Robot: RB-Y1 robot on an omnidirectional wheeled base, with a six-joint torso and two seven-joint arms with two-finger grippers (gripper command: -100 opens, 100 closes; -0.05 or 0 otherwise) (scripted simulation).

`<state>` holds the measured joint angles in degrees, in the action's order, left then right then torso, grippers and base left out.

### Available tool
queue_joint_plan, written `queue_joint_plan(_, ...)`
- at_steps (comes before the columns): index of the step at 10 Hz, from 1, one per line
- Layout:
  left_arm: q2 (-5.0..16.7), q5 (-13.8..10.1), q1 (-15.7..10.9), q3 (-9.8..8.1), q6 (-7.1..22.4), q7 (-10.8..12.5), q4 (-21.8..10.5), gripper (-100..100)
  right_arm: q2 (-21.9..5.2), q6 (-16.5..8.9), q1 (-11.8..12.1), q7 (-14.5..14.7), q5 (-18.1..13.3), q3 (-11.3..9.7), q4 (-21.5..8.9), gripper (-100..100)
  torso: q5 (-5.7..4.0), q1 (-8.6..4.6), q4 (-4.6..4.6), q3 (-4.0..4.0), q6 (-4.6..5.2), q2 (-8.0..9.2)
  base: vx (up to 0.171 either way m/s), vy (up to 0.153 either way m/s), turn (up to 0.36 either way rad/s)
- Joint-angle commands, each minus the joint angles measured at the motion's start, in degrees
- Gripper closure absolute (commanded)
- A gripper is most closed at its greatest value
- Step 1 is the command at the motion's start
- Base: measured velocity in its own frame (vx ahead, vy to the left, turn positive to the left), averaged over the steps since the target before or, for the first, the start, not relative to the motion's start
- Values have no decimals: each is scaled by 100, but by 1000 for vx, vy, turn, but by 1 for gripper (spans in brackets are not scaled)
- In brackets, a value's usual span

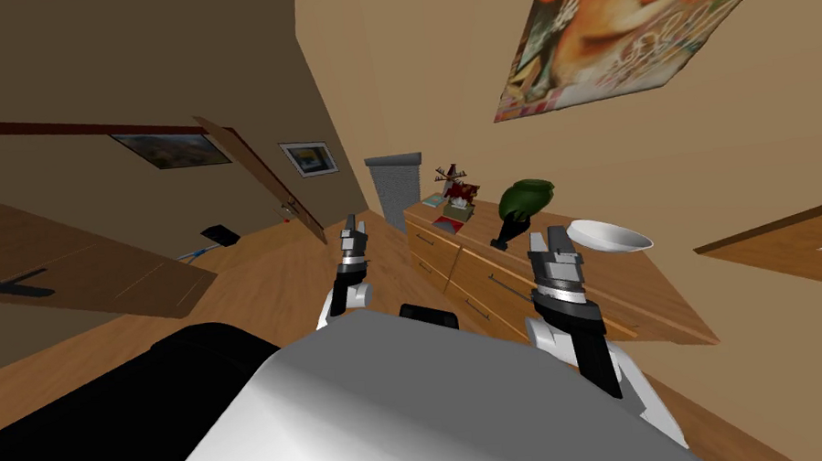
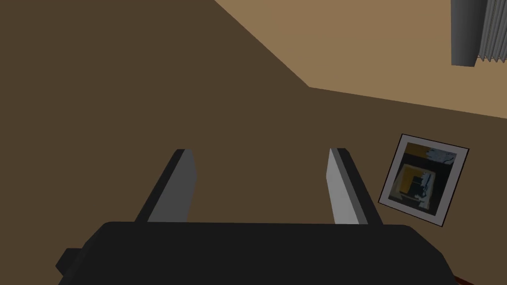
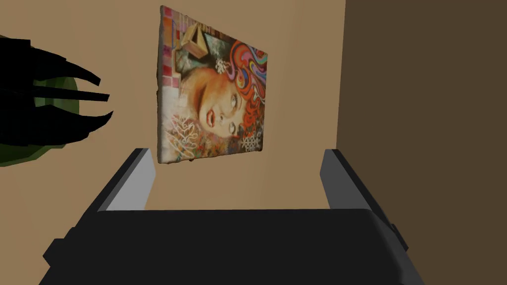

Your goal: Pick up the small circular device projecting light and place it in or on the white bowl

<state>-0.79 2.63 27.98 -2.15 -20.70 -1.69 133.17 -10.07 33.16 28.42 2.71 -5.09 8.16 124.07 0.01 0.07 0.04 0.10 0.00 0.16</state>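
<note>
Head view: rolled, steeply down along the long light-wood sideboard.
Right wrist view: faces the tan wall; colourful woman's-face poster shared with head view.
Left wrist view: faces the dark brown wall; white-framed picture likewise shared.

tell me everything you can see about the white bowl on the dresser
The white bowl is wide and shallow, plain white with a thin rim; the inside that shows looks empty. It stands on top of the wooden dresser, nearer me than the green-topped ornament. Only the dresser touches it; the open right gripper is near, apart.
</note>
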Motion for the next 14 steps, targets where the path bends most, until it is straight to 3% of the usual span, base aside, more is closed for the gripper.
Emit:
queue_joint_plan(1,0,0,0,0,0,0,0,0,-29,-9,-15,167,-99,141,-70,-100,0,0,0,0,0,0,-28,14,-118)
queue_joint_plan(7,0,0,0,0,0,0,0,0,61,16,-46,745,-462,584,-298,-100,0,-2,-2,-6,-1,-10,-21,11,-91)
queue_joint_plan(14,0,0,0,0,0,0,0,0,281,134,-211,1570,-1025,927,-720,-100,1,4,-5,-14,-3,-25,9,16,-39)
